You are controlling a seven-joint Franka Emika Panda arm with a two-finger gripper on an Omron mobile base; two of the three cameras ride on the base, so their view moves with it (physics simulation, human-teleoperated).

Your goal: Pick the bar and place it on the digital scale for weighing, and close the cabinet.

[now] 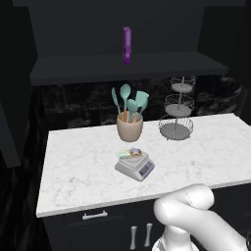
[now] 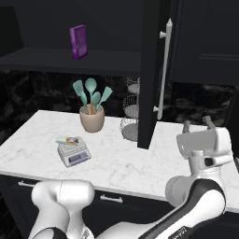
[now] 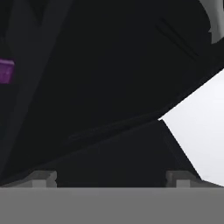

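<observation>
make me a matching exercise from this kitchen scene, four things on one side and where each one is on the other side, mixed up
Things:
1. bar
2. purple box
3. utensil pot
4. cabinet door

Places or states:
A. on the cabinet shelf
B. swung open, handle facing the gripper
C. on the scale
D. on the counter behind the scale

Pairs: 1-C, 2-A, 3-D, 4-B

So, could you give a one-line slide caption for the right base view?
Bar resting on the digital scale; cabinet door open, fingers apart nearby.
</observation>
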